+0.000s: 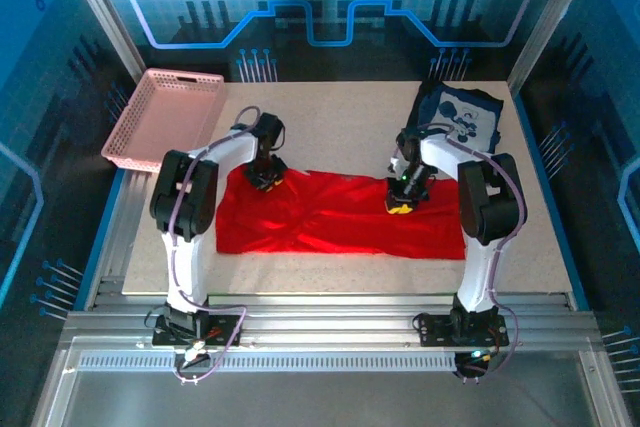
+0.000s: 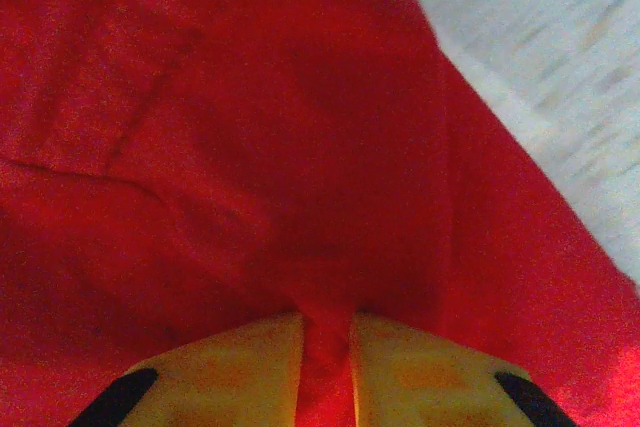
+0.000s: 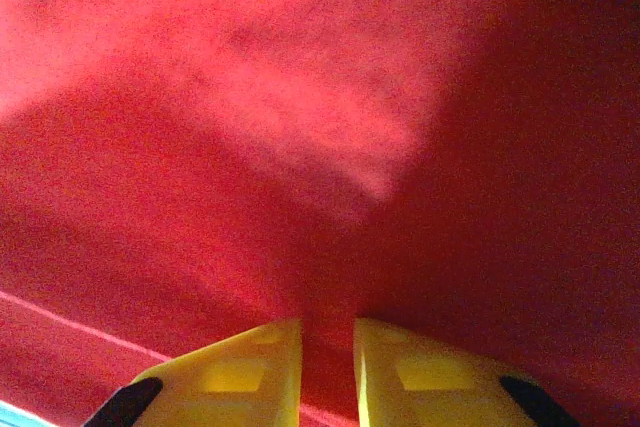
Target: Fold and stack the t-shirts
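I have the red shirt [image 1: 330, 222] lying across the counter [image 1: 340, 112], long axis left to right. Along its far edge, the left pincer [image 1: 267, 179] and right pincer [image 1: 400, 205] each pinch a fold of cloth, probably the hem. The navy shirt [image 1: 465, 117] lies beyond the right one.

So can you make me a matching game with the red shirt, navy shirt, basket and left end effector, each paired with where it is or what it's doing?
1. red shirt
2. navy shirt
3. basket
4. left end effector

a. far left corner
b. pinching red cloth
c. spread across the middle
d. far right corner

Pairs: 1-c, 2-d, 3-a, 4-b
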